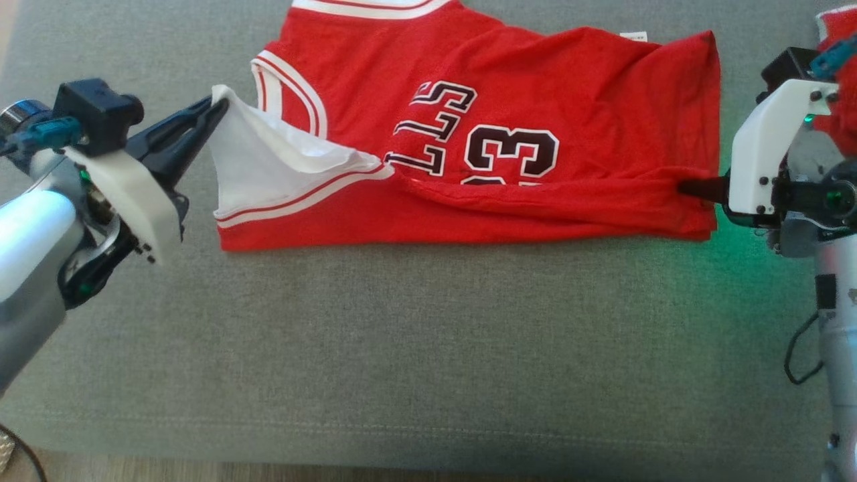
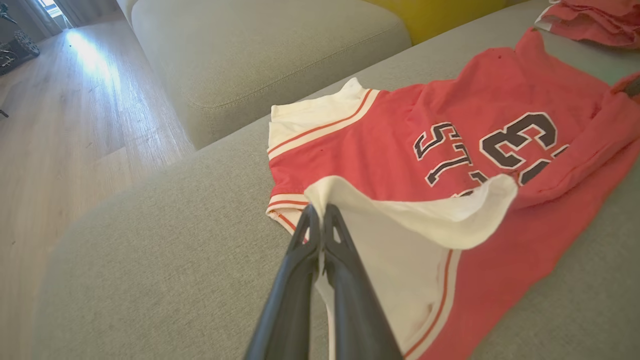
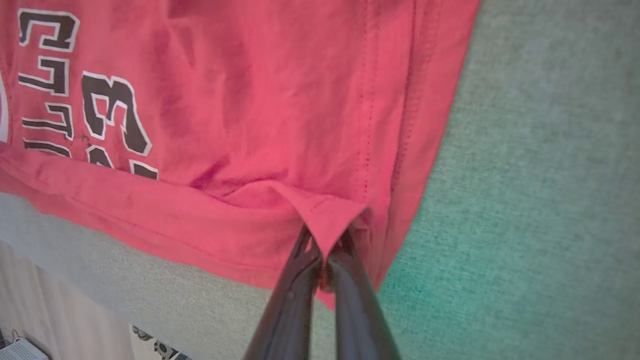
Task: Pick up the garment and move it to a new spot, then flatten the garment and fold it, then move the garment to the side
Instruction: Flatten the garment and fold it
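Now your left gripper (image 1: 217, 107) pinches a white flap of the jersey (image 1: 569, 87), your right gripper (image 1: 689, 187) its hem; it lies toward the far edge of the cushion (image 1: 428, 335).

Your head camera looks steeply down on the grey cushion (image 1: 428, 335), taking in nearly the whole red jersey (image 1: 569, 100). The left wrist camera sits low and close at the jersey's white-lined end, facing along it (wood floor (image 2: 60, 150) off to its left). The right wrist camera looks from close at the opposite hem. All three share the printed number (image 1: 512, 152).
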Robot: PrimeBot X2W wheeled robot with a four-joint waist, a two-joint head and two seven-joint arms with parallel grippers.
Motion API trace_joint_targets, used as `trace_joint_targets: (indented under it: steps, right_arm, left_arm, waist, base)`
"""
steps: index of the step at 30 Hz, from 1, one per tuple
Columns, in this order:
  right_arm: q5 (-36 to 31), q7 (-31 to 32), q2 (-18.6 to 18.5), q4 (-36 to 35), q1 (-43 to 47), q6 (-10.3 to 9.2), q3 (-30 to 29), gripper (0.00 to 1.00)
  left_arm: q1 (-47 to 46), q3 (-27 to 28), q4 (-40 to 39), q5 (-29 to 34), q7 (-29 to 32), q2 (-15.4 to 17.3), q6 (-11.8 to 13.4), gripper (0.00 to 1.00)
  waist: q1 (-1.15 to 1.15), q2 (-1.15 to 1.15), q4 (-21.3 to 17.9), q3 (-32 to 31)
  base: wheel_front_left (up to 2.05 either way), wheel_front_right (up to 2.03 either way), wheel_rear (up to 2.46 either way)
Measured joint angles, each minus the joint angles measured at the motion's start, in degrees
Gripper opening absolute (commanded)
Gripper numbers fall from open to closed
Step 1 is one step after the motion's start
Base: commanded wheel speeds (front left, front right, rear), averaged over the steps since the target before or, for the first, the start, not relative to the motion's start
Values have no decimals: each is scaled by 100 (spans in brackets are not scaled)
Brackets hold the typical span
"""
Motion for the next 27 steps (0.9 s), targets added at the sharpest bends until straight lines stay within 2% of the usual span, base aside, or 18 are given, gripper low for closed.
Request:
trace_joint_targets:
  steps: [5,6,7,8,11,14,17,21,24,27]
  right_arm:
    - [0,-145,40,101,-94,0,27,0]
    - [-2,-268,53,107,-103,0,27,36]
    - [-32,-447,62,110,-117,0,13,100]
    - [-62,-623,77,120,-149,0,-24,100]
    - [-51,-1126,146,151,-307,0,-189,100]
    - [26,-1564,151,142,-370,0,-277,100]
    - [76,-2033,83,-99,-281,-1,-160,100]
    - [158,-3119,-44,-670,7,0,-15,100]
    - [-51,-4132,-254,-1196,385,0,298,100]
    - [-346,-5049,-292,-1541,904,0,417,100]
  left_arm:
    - [-65,-75,312,-46,-38,-93,0,0]
    - [-77,-74,381,-48,-38,-121,0,0]
    - [-81,-57,482,-49,-38,-158,0,49]
    - [-85,-24,626,-49,-40,-221,9,99]
    - [-86,253,857,-46,-40,-410,159,100]
    - [-64,846,887,1,-45,-593,441,100]
    - [101,1606,690,197,-47,-709,788,100]
    - [803,2824,78,556,-48,-933,1230,100]
    - [1566,3797,-534,829,-47,-1318,1485,100]
    - [2366,4667,-1156,1090,-49,-1830,1523,100]
  waist:
    - [0,0,-57,117]
    - [0,0,-60,135]
    - [0,0,-60,152]
    - [0,0,-55,165]
    - [0,0,-31,164]
    - [0,0,-16,116]
    - [0,0,-19,36]
    - [0,0,-31,-127]
    - [0,0,-34,-286]
    - [0,0,-41,-479]
  base:
    - [0,0,0]
    - [0,0,0]
    - [0,0,0]
    - [0,0,0]
    - [0,0,0]
    - [0,0,0]
    - [0,0,0]
    - [0,0,0]
    - [0,0,0]
    - [0,0,0]
